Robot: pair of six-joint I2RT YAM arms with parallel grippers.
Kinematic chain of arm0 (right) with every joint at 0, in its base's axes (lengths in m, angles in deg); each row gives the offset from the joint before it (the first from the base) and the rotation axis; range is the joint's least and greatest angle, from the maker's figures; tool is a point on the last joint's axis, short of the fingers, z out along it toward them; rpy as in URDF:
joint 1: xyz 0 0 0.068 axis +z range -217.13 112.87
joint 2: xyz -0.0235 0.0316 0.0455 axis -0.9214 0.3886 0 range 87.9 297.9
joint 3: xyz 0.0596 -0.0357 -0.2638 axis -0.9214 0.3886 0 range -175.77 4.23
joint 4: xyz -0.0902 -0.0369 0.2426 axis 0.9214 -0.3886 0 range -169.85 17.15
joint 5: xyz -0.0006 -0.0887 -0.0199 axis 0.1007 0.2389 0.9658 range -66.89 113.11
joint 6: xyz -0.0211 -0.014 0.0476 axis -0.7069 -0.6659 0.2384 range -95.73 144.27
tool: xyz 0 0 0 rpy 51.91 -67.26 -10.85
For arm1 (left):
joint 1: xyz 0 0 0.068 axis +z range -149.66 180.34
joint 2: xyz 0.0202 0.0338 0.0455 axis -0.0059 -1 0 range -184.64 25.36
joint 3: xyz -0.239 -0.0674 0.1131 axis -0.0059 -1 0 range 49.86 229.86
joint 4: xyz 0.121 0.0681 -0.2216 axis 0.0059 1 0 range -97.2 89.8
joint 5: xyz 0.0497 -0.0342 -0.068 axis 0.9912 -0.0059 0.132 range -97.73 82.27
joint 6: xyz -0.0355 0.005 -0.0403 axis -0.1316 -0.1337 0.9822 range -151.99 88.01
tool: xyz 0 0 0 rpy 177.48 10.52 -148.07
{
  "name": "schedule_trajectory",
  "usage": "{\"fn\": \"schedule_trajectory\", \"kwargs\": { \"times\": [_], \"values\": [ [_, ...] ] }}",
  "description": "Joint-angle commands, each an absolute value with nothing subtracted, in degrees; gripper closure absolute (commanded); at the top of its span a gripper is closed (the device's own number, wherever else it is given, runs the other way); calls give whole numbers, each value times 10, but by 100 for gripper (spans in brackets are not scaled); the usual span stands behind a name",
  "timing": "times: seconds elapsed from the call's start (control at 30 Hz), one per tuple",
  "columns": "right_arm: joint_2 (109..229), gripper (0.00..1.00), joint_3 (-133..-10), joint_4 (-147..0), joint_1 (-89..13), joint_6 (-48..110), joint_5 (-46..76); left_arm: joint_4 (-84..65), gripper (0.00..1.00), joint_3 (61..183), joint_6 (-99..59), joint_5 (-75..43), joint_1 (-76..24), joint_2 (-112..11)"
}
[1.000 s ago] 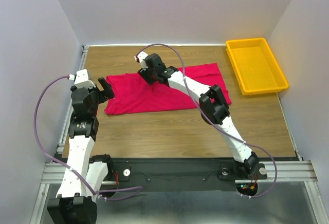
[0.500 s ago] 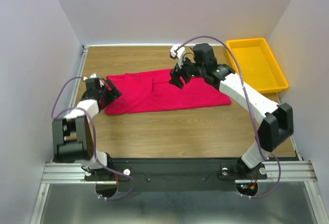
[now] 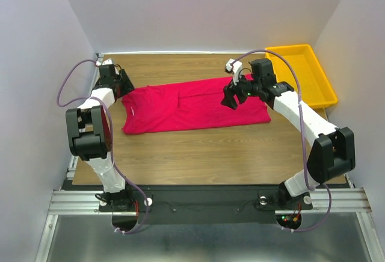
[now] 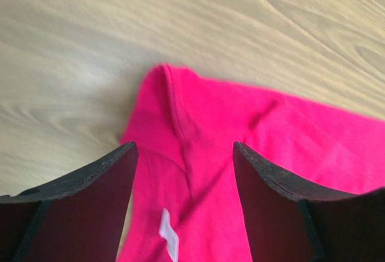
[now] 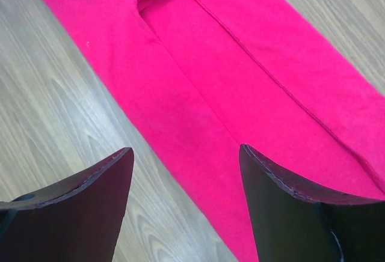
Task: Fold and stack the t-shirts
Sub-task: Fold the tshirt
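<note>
The crimson t-shirt (image 3: 192, 106) lies flat on the wooden table (image 3: 198, 154), folded into a long strip running left to right. My left gripper (image 3: 124, 85) hovers over its far left corner. In the left wrist view, that gripper (image 4: 183, 148) stands open above the red cloth (image 4: 271, 130), with a small white label (image 4: 168, 235) between its fingers and nothing held. My right gripper (image 3: 230, 100) hangs over the right half of the shirt. Seen from the right wrist, it (image 5: 185, 151) is open over the shirt's (image 5: 240, 63) edge, with bare wood on the left.
A yellow plastic tray (image 3: 272, 73) stands at the table's far right corner, just beyond the shirt's right end. Grey walls close in the table on the left, back and right. Bare wood runs along the near side, in front of the shirt.
The right gripper has travelled from the shirt's middle to its right half. The left gripper has swung from the shirt's left edge to its far left corner, jaws narrowing a little.
</note>
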State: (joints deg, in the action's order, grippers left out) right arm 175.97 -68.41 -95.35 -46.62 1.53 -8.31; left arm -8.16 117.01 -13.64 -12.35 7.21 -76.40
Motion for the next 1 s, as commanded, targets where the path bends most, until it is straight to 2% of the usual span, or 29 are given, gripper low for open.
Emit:
{"fn": "schedule_trajectory", "kwargs": {
  "times": [0.0,0.17,0.33,0.47,0.6,0.63,0.7,0.87,0.97],
  "values": [
    [1729,23,-685,-940,-474,14,-123,-27,31,1239,-200,-83,75,-814],
    [1730,23,-679,-939,-486,14,-130,13,41,1305,-231,-83,75,-865],
    [1728,23,-680,-938,-496,17,-135,43,46,1343,-243,-83,74,-905],
    [1729,23,-681,-937,-502,19,-137,55,56,1366,-249,-103,73,-926],
    [1728,23,-685,-938,-508,21,-140,69,76,1407,-261,-109,66,-955],
    [1728,23,-685,-938,-509,22,-139,75,91,1416,-263,-111,65,-971],
    [1727,23,-686,-938,-511,22,-140,81,97,1441,-262,-110,64,-993],
    [1725,23,-689,-939,-517,20,-136,99,100,1501,-256,-80,63,-1027],
    [1729,23,-691,-939,-519,15,-128,112,100,1585,-254,-52,63,-1056]
  ]
}}
